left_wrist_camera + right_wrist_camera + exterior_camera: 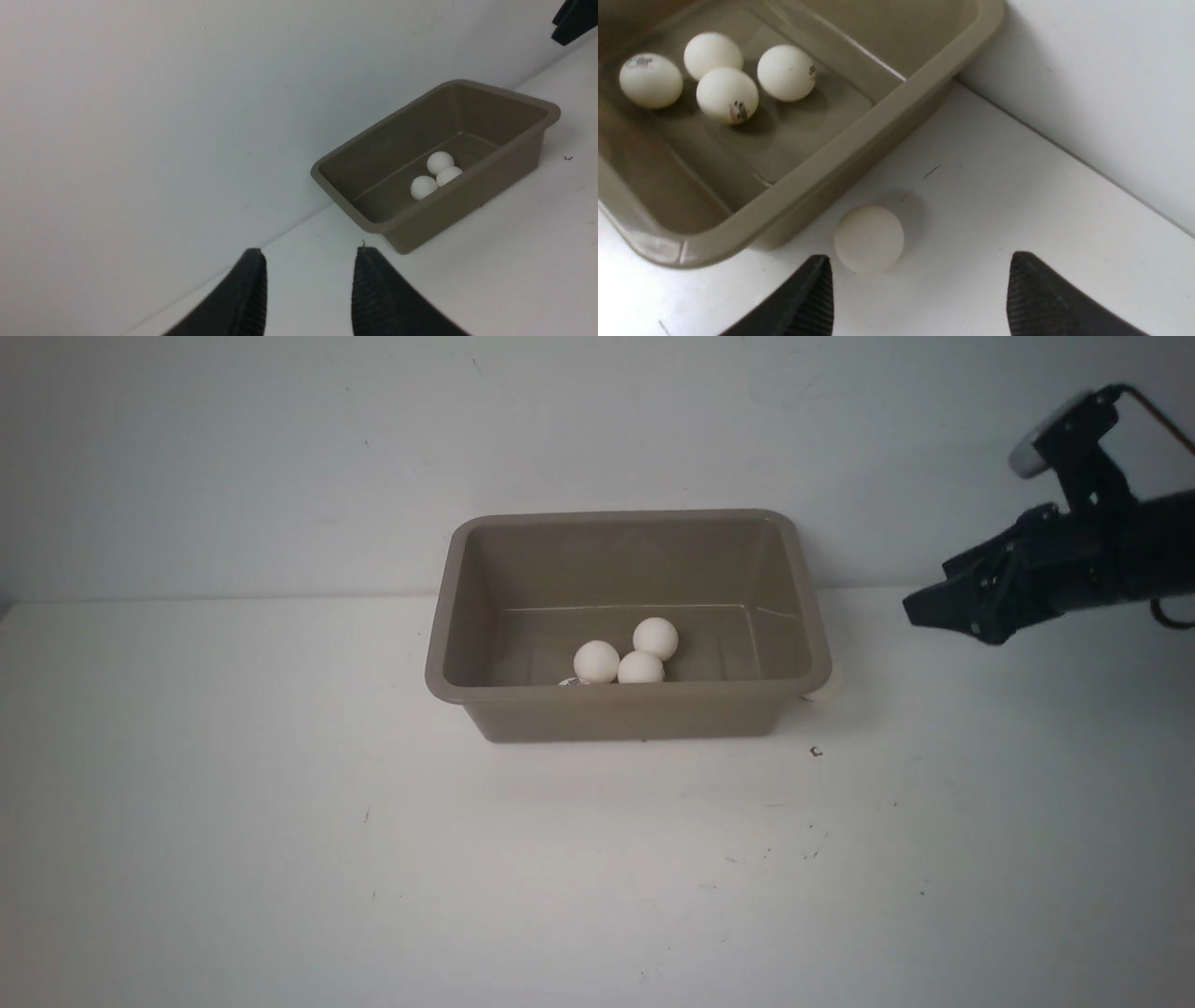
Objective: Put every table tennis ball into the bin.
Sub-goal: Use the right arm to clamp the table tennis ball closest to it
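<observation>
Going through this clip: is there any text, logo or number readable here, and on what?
No legible text in any view.
Three table tennis balls inside the bin carry small dark print: too blurred to read.
The bin itself shows no label.
</observation>
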